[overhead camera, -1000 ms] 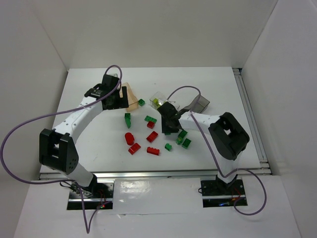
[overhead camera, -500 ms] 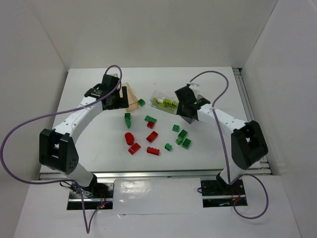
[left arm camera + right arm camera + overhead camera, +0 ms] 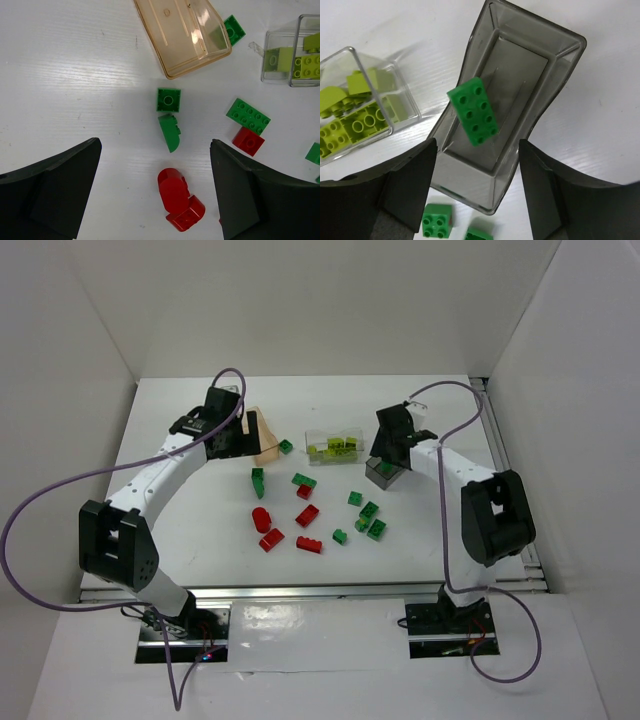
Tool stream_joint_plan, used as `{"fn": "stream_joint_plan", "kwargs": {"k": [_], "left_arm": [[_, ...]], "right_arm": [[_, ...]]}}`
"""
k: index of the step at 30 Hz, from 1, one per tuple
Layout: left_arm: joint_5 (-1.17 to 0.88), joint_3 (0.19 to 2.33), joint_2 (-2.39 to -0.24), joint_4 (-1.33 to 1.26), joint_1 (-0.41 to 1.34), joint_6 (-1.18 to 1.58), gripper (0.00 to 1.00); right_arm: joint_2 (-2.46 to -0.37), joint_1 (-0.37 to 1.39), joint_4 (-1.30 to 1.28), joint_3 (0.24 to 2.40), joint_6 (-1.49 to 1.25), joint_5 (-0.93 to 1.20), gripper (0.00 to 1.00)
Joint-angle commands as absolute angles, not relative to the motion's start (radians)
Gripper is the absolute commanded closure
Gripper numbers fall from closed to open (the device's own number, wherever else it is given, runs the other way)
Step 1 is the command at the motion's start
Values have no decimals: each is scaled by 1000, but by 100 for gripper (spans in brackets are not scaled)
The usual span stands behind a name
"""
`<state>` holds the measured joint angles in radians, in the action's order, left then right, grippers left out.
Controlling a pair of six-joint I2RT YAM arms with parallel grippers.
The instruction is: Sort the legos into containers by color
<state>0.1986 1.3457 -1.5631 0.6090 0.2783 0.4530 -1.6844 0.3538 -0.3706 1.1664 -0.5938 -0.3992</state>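
My right gripper (image 3: 388, 458) is open over the smoky grey container (image 3: 378, 478). In the right wrist view a dark green two-by-four brick (image 3: 472, 111) sits tilted inside that container (image 3: 555, 75), clear of both fingers (image 3: 405, 185). My left gripper (image 3: 243, 443) is open and empty beside the peach container (image 3: 265, 440). In its wrist view a rounded red brick (image 3: 177, 200) lies on the table below, between the jaws. The clear container (image 3: 335, 447) holds yellow-green bricks (image 3: 350, 127).
Several loose red bricks (image 3: 307, 515) and dark green bricks (image 3: 369, 510) lie scattered mid-table. One green brick (image 3: 286, 446) touches the peach container's end. Two green bricks (image 3: 169, 100) lie just below it. White walls enclose the table.
My right gripper has moved from the loose bricks in the middle to the back right, over the grey container, where a green brick now shows free of its fingers. My left arm has not moved.
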Motion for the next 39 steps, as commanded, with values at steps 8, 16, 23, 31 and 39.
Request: {"fn": "stream_joint_plan", "kwargs": {"k": [8, 16, 23, 31, 39], "left_arm": [[195, 1388, -1566, 620, 278, 471, 1], [176, 1388, -1594, 620, 278, 471, 1], [176, 1379, -1594, 611, 278, 471, 1], [186, 1370, -1585, 611, 278, 471, 1], [186, 1370, -1594, 611, 278, 471, 1]], "right_arm": [[-1485, 468, -423, 1042, -606, -417, 35], [-1344, 588, -512, 848, -785, -307, 18], [-1461, 588, -408, 834, -753, -258, 17], [-1563, 588, -353, 865, -703, -258, 25], [-1566, 588, -356, 910, -692, -296, 61]]}}
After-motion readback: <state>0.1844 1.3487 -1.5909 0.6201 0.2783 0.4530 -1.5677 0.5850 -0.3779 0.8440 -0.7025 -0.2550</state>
